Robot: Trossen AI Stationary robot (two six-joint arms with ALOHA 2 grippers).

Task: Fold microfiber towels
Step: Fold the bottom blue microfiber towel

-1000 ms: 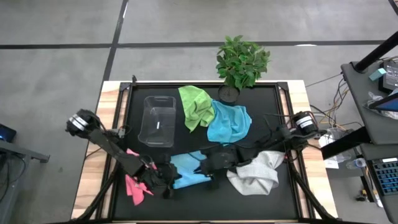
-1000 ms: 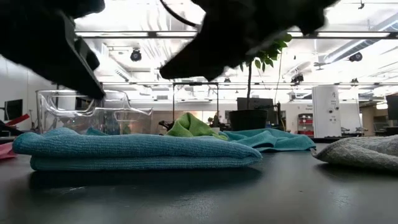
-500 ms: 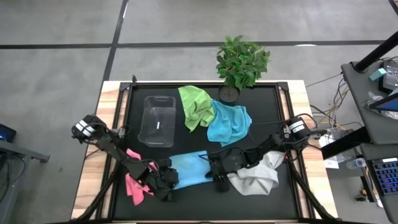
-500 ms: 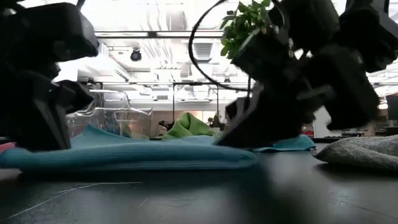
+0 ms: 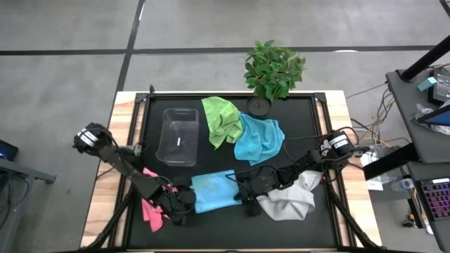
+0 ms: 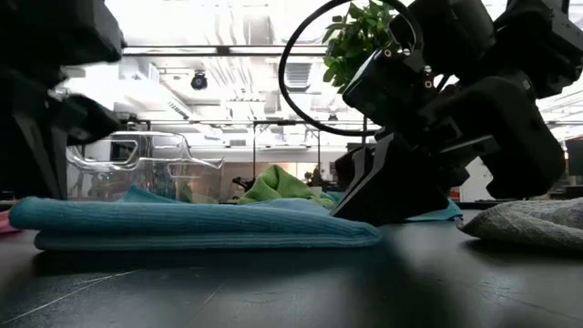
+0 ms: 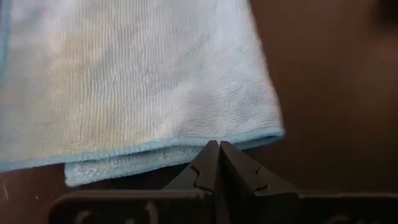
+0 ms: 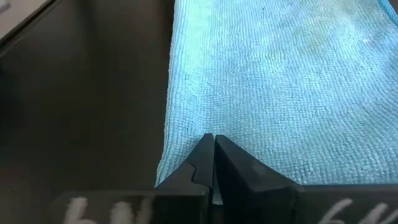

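A light blue microfiber towel (image 5: pixel 213 191) lies folded flat near the table's front edge, several layers thick in the low view (image 6: pixel 200 223). My left gripper (image 5: pixel 187 201) is shut at its left end. My right gripper (image 5: pixel 242 191) is shut on top of its right end. A pink towel (image 5: pixel 150 211) lies bunched to the left under my left arm. A grey-white towel (image 5: pixel 290 199) lies crumpled to the right. A lime green towel (image 5: pixel 221 119) and a second blue towel (image 5: pixel 259 139) lie crumpled farther back. My left gripper meets the towel's left edge (image 7: pixel 186 152) with its shut fingertips (image 7: pixel 208 155), slanting down from the table's left; no cloth shows between them. My right gripper presses its shut fingertips (image 8: pixel 205 152) on the towel's top layer (image 8: pixel 186 140) by the right end, near the front edge. It slants down from the table's right, and the towel stays flat.
A clear plastic bin (image 5: pixel 178 135) stands at the back left. A potted plant (image 5: pixel 273 70) stands at the far edge. Bare black table (image 5: pixel 211 225) shows in front of the folded towel.
My right gripper has come down from above the folded towel onto its right end, staying shut. My left gripper has tipped at the towel's left end and drawn back a little toward the table's left. The towel stays folded in place.
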